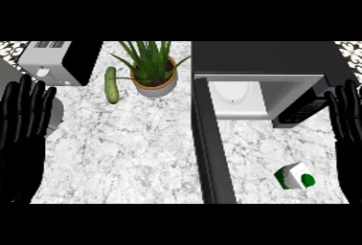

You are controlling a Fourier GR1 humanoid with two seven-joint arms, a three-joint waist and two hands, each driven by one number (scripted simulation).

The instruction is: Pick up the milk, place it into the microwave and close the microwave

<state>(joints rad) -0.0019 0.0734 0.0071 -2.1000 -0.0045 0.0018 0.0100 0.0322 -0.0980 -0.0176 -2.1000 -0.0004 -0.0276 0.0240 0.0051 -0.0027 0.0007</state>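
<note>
The counter (pixel 127 153) carries everything. At its back right stands the microwave (pixel 272 72), cavity showing, its door (pixel 210 143) swung out across the counter to the front edge. A toaster (pixel 53 62) sits at the back left corner, a plant (pixel 154 72) mid-back with a cucumber (pixel 112 85) beside it. The left hand (pixel 25 124) and right hand (pixel 348 124) rest at the side edges, fingers straight and holding nothing. The milk (pixel 297 176) lies near the front right corner, between door and right hand. Risk: a careless reach could knock the small carton off the front edge, or carrying it could clip the door.
</note>
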